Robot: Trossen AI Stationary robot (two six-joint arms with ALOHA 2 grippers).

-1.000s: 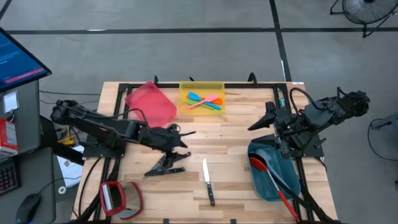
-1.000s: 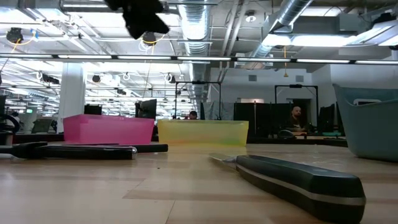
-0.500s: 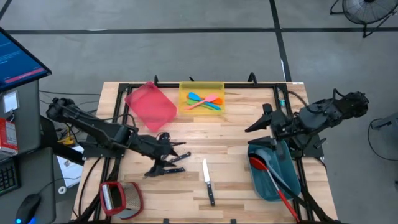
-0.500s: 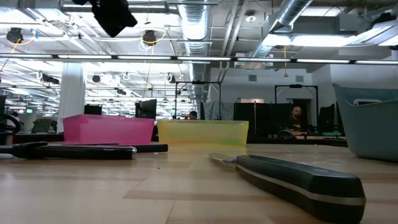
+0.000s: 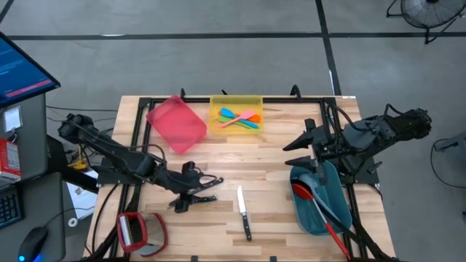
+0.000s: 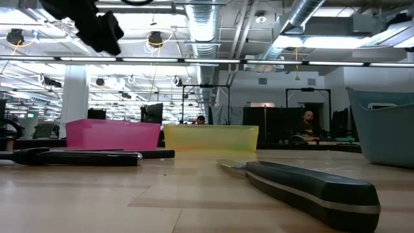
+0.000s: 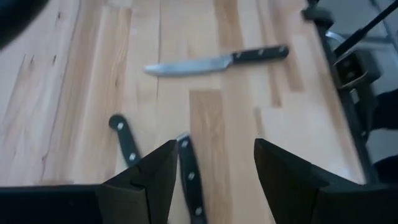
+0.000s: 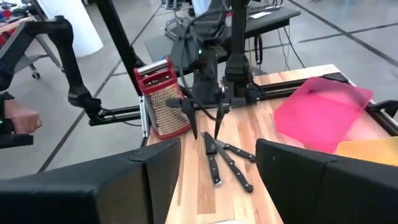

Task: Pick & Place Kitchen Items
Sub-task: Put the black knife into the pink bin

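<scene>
Knives (image 5: 195,201): left claw (image 5: 206,188) has lowered over them.

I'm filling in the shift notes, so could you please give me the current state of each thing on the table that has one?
Left gripper: open, empty, over the three knives.
Right gripper: open, empty, beside the teal bin.
Three knives: flat on the table, crossed.
Single knife: flat, alone.
Pink bin: upright, empty.
Yellow bin: upright, holding small spatulas.
Teal bin: holding long spoons.
Grater: standing up.

bright overhead light (wrist blur)
</scene>
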